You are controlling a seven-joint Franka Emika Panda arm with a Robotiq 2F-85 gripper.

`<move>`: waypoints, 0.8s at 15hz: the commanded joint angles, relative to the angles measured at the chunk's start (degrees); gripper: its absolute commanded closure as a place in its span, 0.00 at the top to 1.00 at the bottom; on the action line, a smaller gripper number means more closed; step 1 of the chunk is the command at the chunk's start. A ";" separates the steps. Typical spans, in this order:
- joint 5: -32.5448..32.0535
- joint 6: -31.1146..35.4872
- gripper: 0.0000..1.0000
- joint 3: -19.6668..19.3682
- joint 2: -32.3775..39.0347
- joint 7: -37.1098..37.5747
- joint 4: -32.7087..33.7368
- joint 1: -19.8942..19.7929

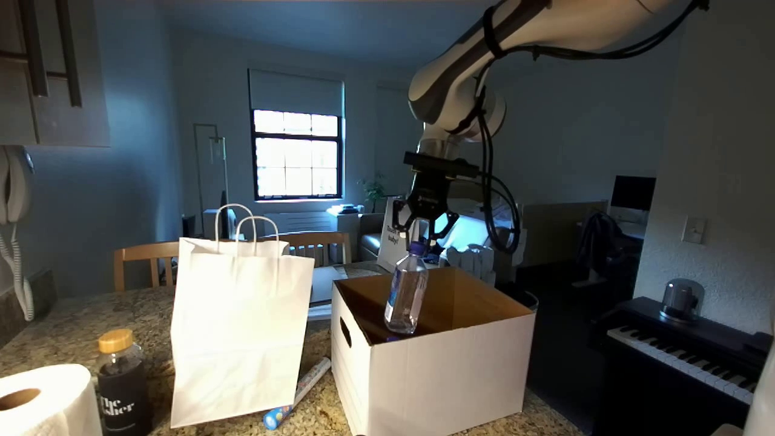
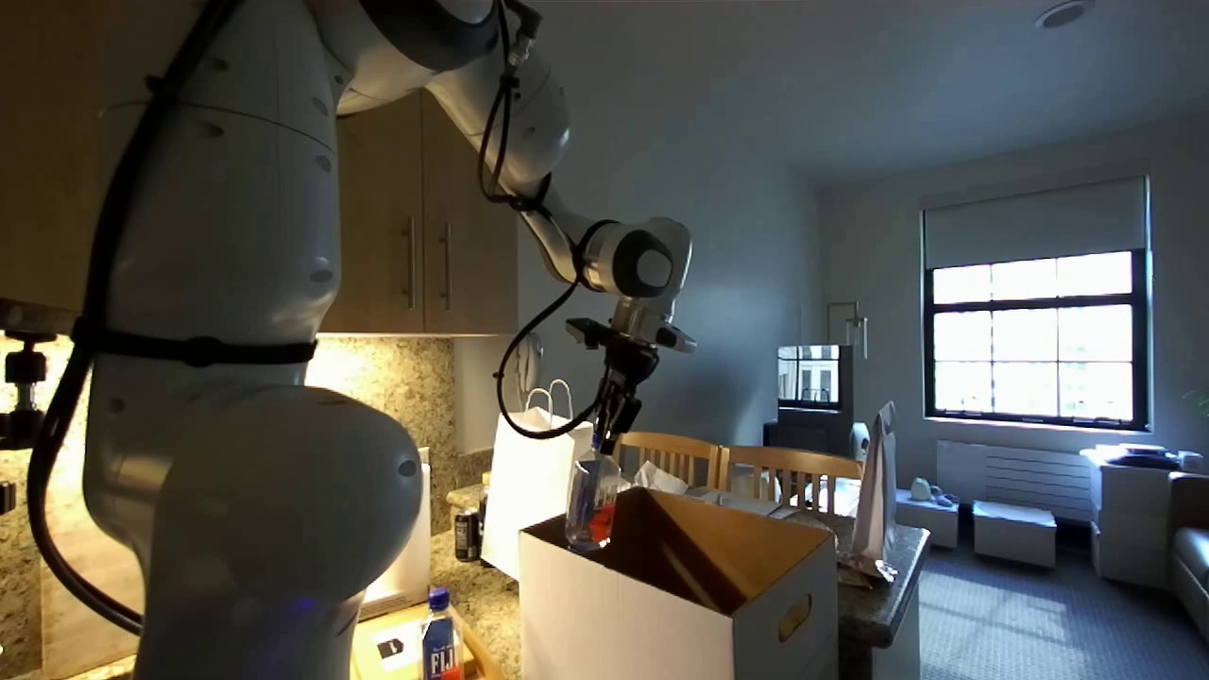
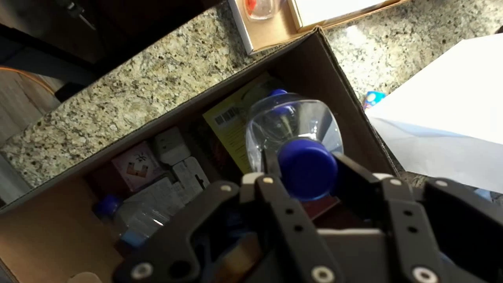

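A clear plastic bottle with a blue cap (image 3: pixel 307 169) hangs slightly tilted from my gripper. In both exterior views the bottle (image 1: pixel 407 293) (image 2: pixel 590 505) is at the opening of a white cardboard box (image 1: pixel 448 378) (image 2: pixel 623 614), near one corner. My gripper (image 1: pixel 422 237) points down, its fingers shut on the bottle at its cap; the fingers show on both sides of the cap in the wrist view (image 3: pixel 304 167). Inside the box lie another blue-capped bottle (image 3: pixel 145 212), a pink packet (image 3: pixel 137 167), white packaging (image 3: pixel 173 147) and a yellow printed sheet (image 3: pixel 230 129).
A white paper bag (image 1: pixel 242 333) stands beside the box on the granite counter (image 1: pixel 66 321). A tube (image 1: pixel 303 387), a dark bottle with a wooden lid (image 1: pixel 121 387) and a paper roll (image 1: pixel 54 402) are near it. A labelled water bottle (image 2: pixel 440 642) stands in a shallow tray (image 2: pixel 486 661).
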 commanded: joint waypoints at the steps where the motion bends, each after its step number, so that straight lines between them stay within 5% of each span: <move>1: -0.91 0.08 0.14 0.85 -0.41 2.40 -0.56 -0.26; 12: -3.45 -2.25 0.14 1.25 3.62 0.10 0.40 0.03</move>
